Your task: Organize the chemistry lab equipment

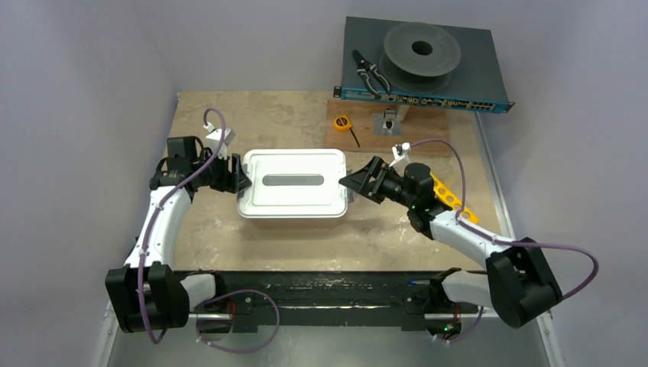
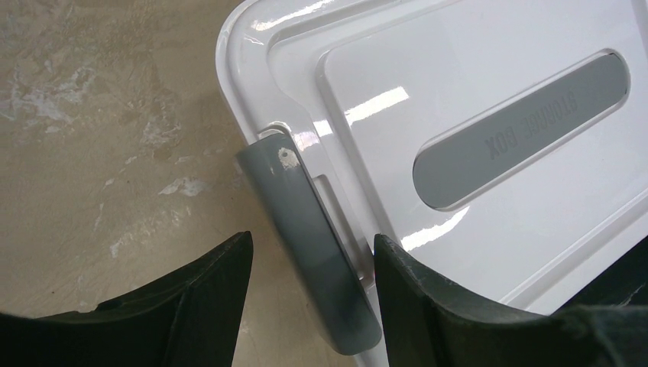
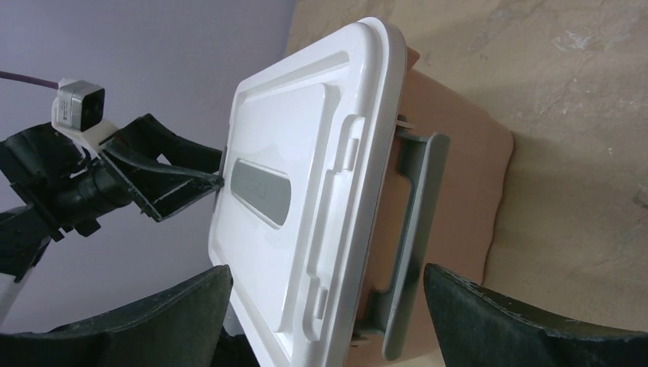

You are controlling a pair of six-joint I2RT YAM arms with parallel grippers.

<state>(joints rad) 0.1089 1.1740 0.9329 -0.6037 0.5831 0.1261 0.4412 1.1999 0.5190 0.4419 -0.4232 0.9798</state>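
So, rack: the yellow holed rack (image 1: pixel 452 200) is laid flat on the table (image 1: pixel 229 245), right of the box and partly covered by the right arm.
Box: a white-lidded storage box (image 1: pixel 290 164) is set mid-table between the two arms. The lid (image 3: pixel 306 153) is seated on top and the contents are hidden.
Left end: the grey left latch (image 2: pixel 313 245) is straddled by the left gripper (image 2: pixel 312 243).
Left jaws: parted, not clamped. One finger is seen just beside the latch, and a gap is left at the other.
Right end: the grey right latch (image 3: pixel 409 252) is framed between the fingers of the right gripper (image 3: pixel 325 275) in the wrist view. Contact cannot be told.
Right jaws: spread wide, nothing held.
Far side: a tape measure (image 1: pixel 342 122) is placed behind the box. Pliers (image 1: pixel 370 74) are laid beside a spool (image 1: pixel 421 50) on a grey unit.
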